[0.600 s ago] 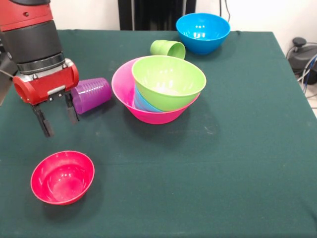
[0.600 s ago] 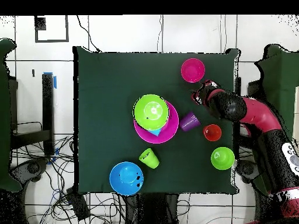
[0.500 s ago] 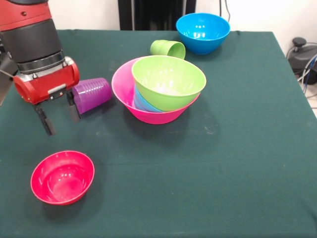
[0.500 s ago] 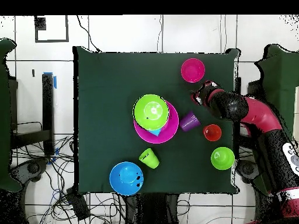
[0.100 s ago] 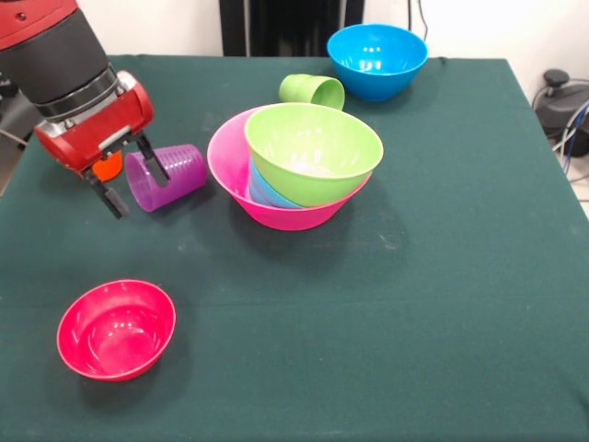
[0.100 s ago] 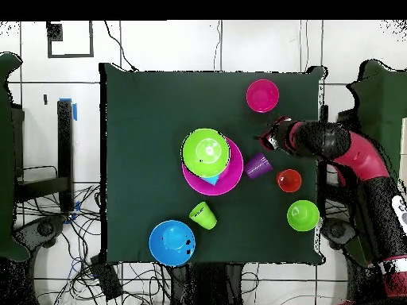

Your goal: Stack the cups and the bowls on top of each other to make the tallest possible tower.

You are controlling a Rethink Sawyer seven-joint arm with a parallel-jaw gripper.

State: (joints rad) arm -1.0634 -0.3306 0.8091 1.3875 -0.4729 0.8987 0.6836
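Your gripper (image 5: 129, 175) now tilts and sits closer to the purple cup (image 5: 167, 176) than it did 0.5 s ago, when it hung upright out to the side; its fingers are spread and hold nothing, with both fingers above the table, short of the cup; the cup lies on its side on the bench (image 5: 442, 276), just beside the tower (image 5: 293, 166); that tower is the pink bowl (image 5: 227, 157) with a light blue piece and the green bowl (image 5: 313, 149) nested in it; you look set to grasp the cup by its rim; the red bowl (image 5: 116, 329), blue bowl (image 5: 377, 59) and green cup (image 5: 312, 90) wait loose, apart from the tower.
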